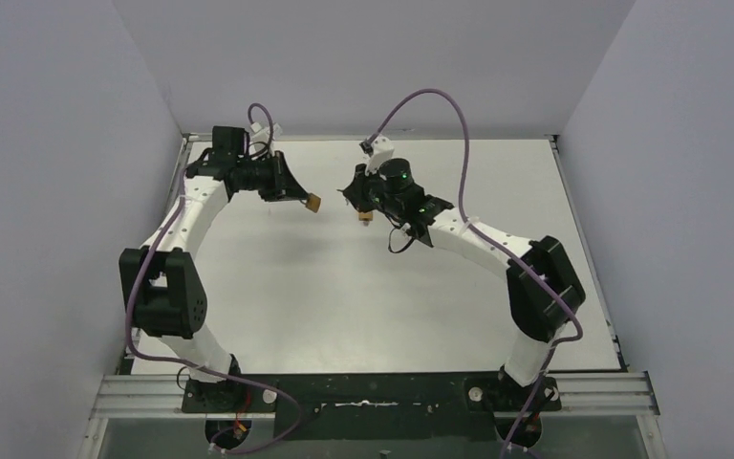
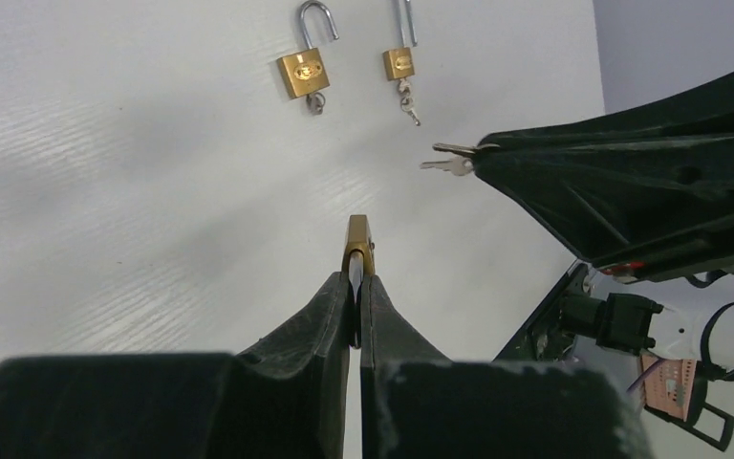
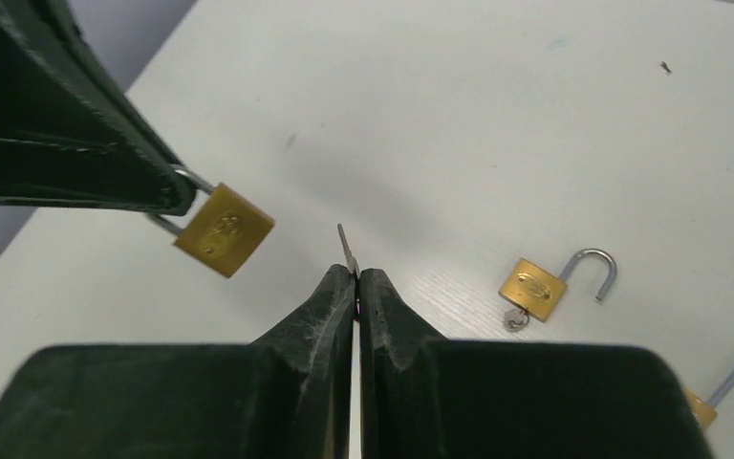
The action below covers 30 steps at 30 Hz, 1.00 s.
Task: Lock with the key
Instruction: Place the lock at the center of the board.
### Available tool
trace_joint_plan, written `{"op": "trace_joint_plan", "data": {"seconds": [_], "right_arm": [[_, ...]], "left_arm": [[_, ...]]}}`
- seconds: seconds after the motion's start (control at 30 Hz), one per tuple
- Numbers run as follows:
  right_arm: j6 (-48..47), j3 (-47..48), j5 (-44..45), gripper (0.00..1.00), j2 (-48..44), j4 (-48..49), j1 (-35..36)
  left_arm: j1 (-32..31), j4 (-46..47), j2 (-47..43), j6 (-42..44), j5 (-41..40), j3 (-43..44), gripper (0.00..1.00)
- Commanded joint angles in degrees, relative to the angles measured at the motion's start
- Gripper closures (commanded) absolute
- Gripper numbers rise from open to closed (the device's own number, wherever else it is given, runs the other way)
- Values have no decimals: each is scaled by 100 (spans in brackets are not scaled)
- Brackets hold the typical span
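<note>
The key is pinched tight in the right gripper, up in the air above the bench. Beside it, the left gripper squeezes a small gold padlock by its loop. Line the key's tip up with the keyhole slowly. The key is thin and silver.

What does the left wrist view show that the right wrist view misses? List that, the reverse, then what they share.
Left wrist only: the key in the right gripper seen flat, and the second open padlock's whole body and keys. Right wrist only: the face and shackle of the held padlock in the left gripper. Both: the first open padlock lying on the table, and both grippers shut on their loads.
</note>
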Motion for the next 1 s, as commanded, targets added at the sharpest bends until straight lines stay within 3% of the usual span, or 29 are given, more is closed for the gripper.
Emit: {"op": "trace_joint_plan", "data": {"seconds": [0.0, 0.17, 0.37, 0.53, 0.73, 0.97], "right_arm": [[255, 652, 1539, 100, 635, -252, 153], [546, 1263, 1806, 100, 1449, -663, 200], [788, 1573, 1825, 100, 1921, -718, 367], [1104, 1673, 1830, 100, 2158, -586, 521], [1609, 1811, 1830, 100, 2541, -275, 684], [2458, 1841, 1717, 100, 2952, 263, 782]], "left_arm": [[38, -1094, 706, 650, 187, 1128, 100], [14, -1671, 1418, 1061, -860, 1585, 100], [-341, -845, 894, 783, -3485, 806, 100], [-758, -567, 1038, 519, -4626, 466, 100], [-989, 131, 890, 292, -5294, -98, 100], [-1000, 759, 706, 75, -5462, -606, 100]]}}
